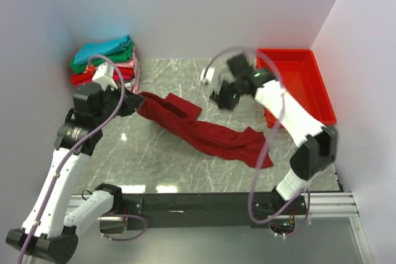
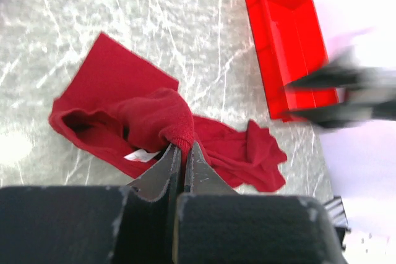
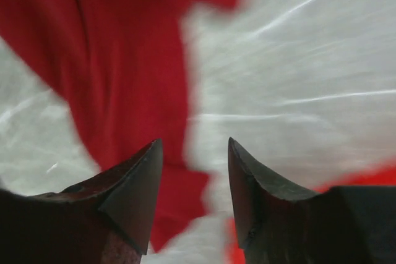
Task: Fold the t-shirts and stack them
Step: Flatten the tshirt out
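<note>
dark red t-shirt (image 1: pixel 204 131) lies crumpled in a diagonal strip mid-frame on the marble table (image 1: pixel 154 159). left gripper (image 2: pixel 181 153) is clenched on a fold beside the white label (image 2: pixel 139 154); right gripper (image 3: pixel 192 153) hangs released over the cloth's edge, tips empty. we judge the cloth soft, light, limp: it will sag and drag, so take it at hem or shoulder corners. folded stack (image 1: pixel 105 60) sits upper left, red tray (image 1: pixel 303 85) upper right; bare marble shows lower left.
</note>
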Available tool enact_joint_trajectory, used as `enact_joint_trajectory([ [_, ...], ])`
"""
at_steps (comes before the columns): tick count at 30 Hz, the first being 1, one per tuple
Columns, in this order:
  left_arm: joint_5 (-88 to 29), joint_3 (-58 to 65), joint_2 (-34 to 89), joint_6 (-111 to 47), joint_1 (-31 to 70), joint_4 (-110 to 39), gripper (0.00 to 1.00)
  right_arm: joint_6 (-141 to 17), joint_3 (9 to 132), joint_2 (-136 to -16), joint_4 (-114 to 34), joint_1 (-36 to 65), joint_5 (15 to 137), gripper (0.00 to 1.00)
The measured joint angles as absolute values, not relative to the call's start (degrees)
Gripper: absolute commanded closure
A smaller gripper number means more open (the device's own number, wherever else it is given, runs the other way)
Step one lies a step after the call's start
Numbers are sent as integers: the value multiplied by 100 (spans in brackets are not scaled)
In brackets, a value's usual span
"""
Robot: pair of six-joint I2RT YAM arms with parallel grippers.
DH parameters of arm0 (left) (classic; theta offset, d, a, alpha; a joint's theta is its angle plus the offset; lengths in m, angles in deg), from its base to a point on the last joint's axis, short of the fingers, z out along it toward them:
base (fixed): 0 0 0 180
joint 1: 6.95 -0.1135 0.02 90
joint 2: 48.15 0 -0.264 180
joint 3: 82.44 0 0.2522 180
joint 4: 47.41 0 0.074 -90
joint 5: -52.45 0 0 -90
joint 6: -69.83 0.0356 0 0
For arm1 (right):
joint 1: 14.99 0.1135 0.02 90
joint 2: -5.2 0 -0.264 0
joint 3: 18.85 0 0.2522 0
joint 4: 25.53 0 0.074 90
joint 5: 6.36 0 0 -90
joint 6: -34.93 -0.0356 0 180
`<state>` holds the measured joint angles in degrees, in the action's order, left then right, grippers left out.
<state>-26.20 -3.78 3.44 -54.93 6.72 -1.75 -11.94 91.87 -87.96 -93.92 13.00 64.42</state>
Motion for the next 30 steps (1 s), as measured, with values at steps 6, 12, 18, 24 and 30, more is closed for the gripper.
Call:
enact_joint_trajectory([
  [6, -2333, -1444, -502, -5489, 672, -9, 100, -1192, 7094, -9690, -9185, 1315, 6291, 46],
  [12, -1942, -2588, -1223, -5618, 672, 485, 100, -1172, 6879, -9738, -8866, 1315, 6171, 47],
  [18, -1651, -3333, -1689, -5856, 672, 710, 100, -1174, 6882, -9970, -8516, 1315, 6119, 48],
  [24, -1592, -3366, -1612, -5896, 672, 688, 100, -1183, 6925, -10460, -8466, 1350, 6125, 66],
  [30, -1649, -3359, -1595, -5902, 672, 651, 100, -1229, 6952, -10416, -8518, 1391, 6219, 100],
])
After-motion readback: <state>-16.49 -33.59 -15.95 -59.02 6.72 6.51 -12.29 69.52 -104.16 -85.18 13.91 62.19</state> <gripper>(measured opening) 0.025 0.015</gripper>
